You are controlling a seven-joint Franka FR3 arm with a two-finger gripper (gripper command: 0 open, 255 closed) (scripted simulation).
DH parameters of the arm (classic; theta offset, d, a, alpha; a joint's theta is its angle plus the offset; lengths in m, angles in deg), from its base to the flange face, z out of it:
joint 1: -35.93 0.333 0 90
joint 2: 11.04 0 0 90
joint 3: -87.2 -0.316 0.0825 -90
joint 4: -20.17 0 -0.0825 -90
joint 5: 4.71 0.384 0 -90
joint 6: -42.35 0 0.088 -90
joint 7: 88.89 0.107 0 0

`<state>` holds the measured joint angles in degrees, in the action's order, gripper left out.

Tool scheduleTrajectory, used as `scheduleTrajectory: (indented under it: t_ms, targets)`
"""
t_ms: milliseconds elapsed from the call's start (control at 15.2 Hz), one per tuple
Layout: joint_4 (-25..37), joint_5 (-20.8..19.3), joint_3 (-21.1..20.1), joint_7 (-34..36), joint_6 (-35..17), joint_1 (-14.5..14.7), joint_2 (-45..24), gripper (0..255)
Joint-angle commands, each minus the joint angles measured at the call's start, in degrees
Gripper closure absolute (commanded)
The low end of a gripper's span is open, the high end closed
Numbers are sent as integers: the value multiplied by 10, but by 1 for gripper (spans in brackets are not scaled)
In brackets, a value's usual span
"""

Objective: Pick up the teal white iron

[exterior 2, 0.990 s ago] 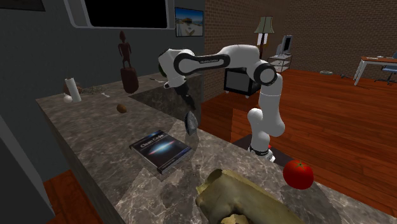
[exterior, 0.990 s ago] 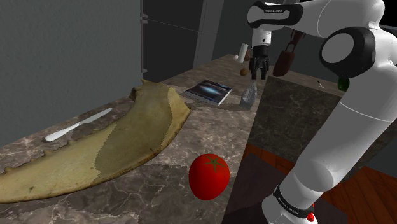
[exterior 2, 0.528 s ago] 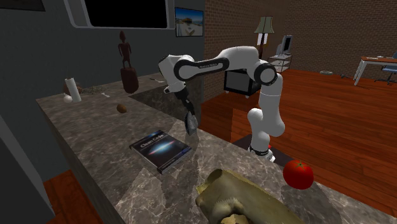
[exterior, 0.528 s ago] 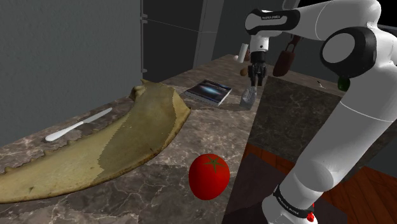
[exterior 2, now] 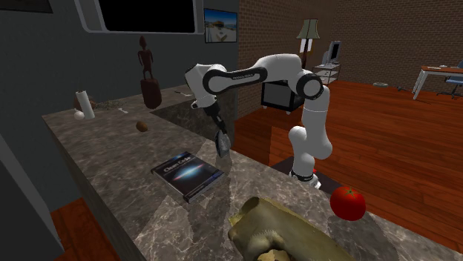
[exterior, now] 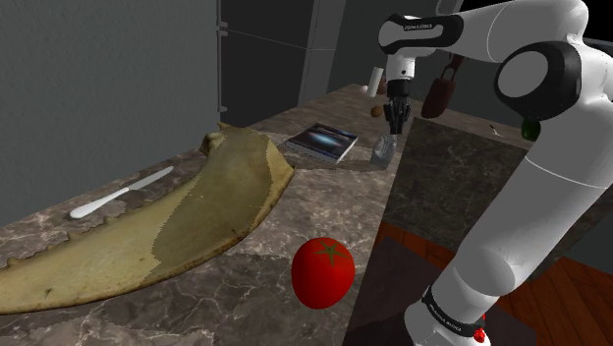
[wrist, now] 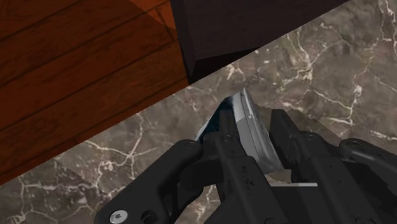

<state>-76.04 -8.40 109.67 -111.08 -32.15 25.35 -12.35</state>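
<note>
At the worktop's edge nearest the robot, just past the book, the iron stands with its nose up. The end effector is down over its top. From the wrist view the two black fingers straddle the iron, one on each side, with a gap still visible between its pale flank and the right finger.

The worry is the grip itself. The iron's sides taper towards the nose and look smooth, so on a lift the body could slide down out of the fingers or swing about them if they sit off its balance point. It is also right at the lip of the worktop, with a dark lower block and the wooden floor beyond. A slip here would likely drop it over the edge and not back onto the stone. The book lies near on the other side, so a swinging iron might clip it.

Much is hard to read. The fingers cover the iron's lower half and any handle, so I cannot see where the pads would bear. I also cannot tell whether the base is touching the worktop or just clear of it under the end effector. Its colour reads as grey-blue with a pale edge, no more. The tomato and knife are well apart from all this.
</note>
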Motion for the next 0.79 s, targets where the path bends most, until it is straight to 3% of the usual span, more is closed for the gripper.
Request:
scheduleTrajectory:
  t_ms: [0, 726]
  targets:
    - [-1, 0, 0, 0, 1, 0, 1, 255]
    - [107, 3, 2, -11, 90, -2, -19, 255]
